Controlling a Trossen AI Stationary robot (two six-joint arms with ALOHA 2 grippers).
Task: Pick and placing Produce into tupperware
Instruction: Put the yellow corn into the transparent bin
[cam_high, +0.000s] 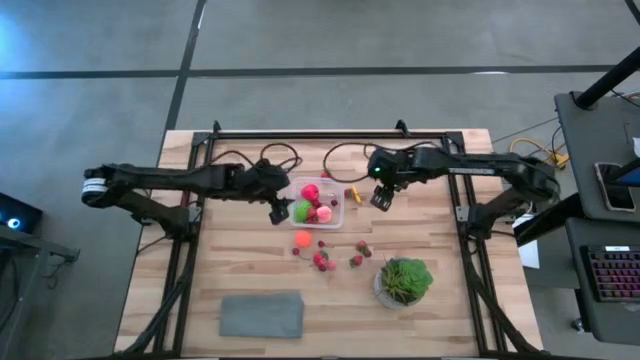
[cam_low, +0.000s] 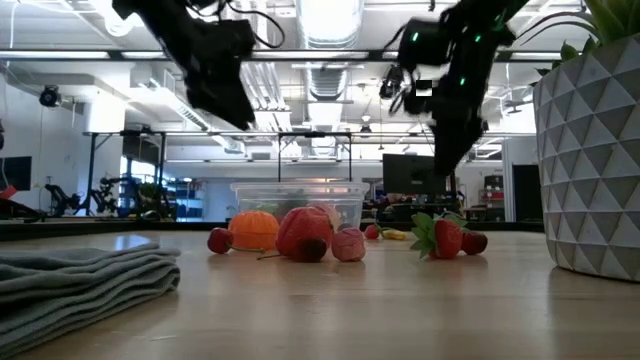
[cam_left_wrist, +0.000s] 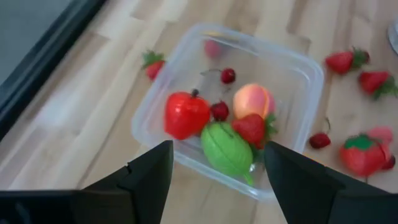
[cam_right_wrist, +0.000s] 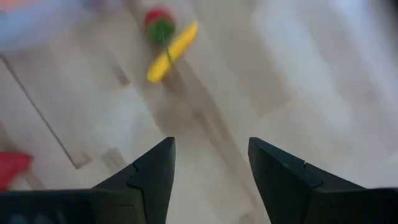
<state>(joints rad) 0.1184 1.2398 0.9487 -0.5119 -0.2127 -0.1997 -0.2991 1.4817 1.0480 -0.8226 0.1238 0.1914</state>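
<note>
The clear tupperware (cam_high: 337, 190) stands mid-table with a red piece (cam_left_wrist: 185, 114), a lime-green piece (cam_left_wrist: 225, 149), a peach piece (cam_left_wrist: 252, 99), a strawberry and small cherries inside. An orange piece (cam_high: 303, 238) and several strawberries (cam_high: 322, 262) lie on the wood in front of it. My left gripper (cam_high: 279, 212) hovers open over the box's left rim, nothing between its fingers (cam_left_wrist: 149, 171). My right gripper (cam_high: 381, 198) hangs open over bare wood to the box's right, near a yellow piece (cam_right_wrist: 171, 50) beside a small red-and-green one.
A leafy plant in a white faceted pot (cam_high: 404, 282) stands near the front right. A folded grey mat (cam_high: 262, 315) lies at the front left. Black frame rails (cam_high: 470, 240) run along both sides and the back. Bare wood lies between the mat and the pot.
</note>
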